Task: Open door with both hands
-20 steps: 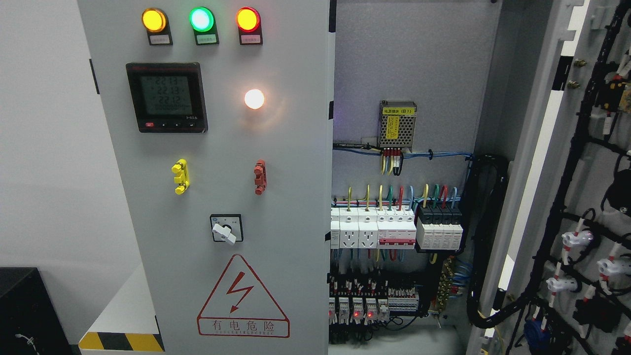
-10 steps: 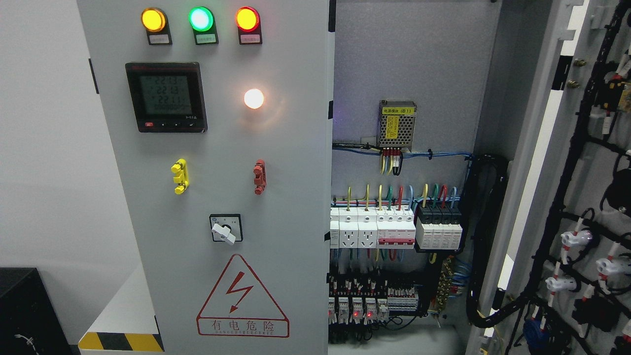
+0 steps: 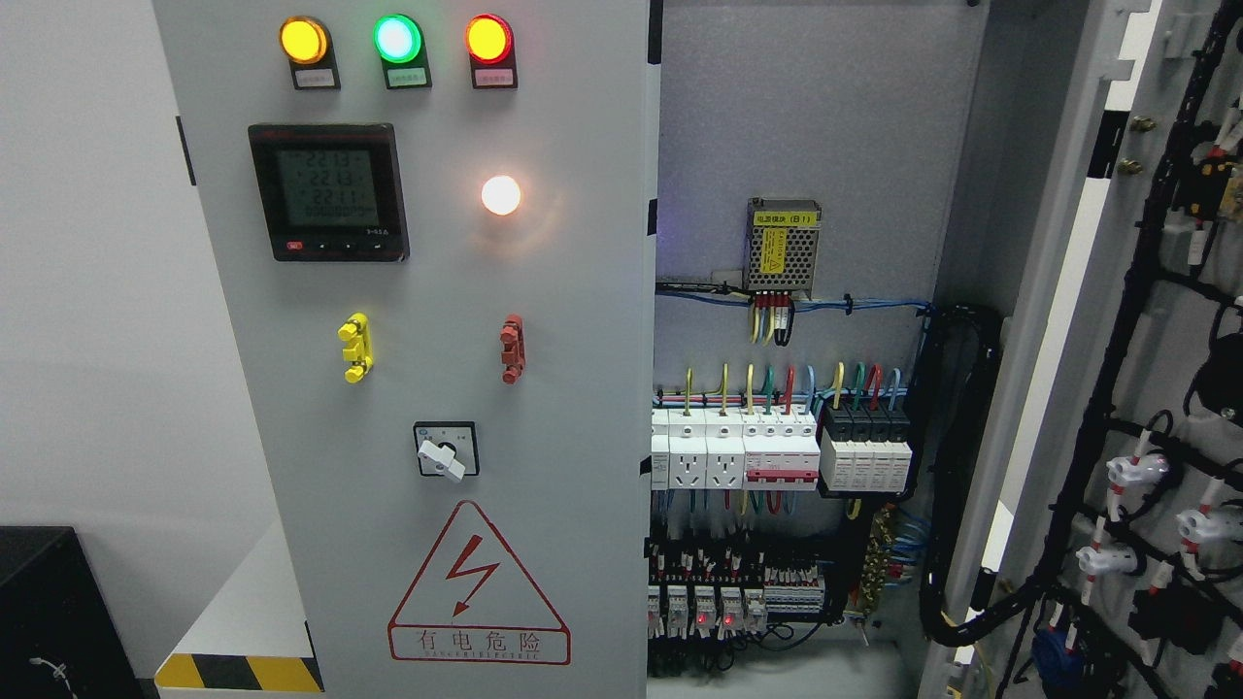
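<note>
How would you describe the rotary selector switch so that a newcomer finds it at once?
Start at the closed grey door on the left. Below its yellow and red handles, just above the warning triangle, sits the selector switch: the door's only white knob on a black square plate.

Right door [image 3: 1165, 388] cut by frame edge; meter [image 3: 327, 190] digits perhaps unreadable.

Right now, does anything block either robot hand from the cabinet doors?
Neither robot hand is in view, so that cannot be judged. The left door stands unobstructed in front; the right door is already swung open.
</note>
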Action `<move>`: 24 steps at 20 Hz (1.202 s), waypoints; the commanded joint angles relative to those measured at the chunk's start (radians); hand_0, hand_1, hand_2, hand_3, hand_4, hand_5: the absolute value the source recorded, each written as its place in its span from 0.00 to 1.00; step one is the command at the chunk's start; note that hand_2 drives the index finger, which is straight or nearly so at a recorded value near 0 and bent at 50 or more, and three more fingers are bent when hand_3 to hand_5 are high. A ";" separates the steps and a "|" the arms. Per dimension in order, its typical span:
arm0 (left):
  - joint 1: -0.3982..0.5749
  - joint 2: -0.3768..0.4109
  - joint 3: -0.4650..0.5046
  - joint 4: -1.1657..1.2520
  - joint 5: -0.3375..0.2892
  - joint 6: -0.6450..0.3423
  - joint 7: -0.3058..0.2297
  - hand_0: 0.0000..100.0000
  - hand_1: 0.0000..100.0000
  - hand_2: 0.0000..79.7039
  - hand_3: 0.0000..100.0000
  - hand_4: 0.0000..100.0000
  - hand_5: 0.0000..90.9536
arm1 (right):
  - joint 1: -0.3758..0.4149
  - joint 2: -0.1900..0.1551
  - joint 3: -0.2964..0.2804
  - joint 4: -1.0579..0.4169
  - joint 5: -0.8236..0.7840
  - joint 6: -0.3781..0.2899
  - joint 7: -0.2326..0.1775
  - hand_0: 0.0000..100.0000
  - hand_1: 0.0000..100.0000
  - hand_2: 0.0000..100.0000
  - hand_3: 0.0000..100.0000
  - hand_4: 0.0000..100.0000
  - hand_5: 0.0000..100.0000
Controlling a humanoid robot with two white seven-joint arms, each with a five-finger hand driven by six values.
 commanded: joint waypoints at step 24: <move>-0.033 -0.013 -0.073 0.024 -0.005 0.002 0.000 0.00 0.00 0.00 0.00 0.00 0.00 | -0.513 -0.016 0.250 -0.632 0.006 -0.228 -0.011 0.00 0.00 0.00 0.00 0.00 0.00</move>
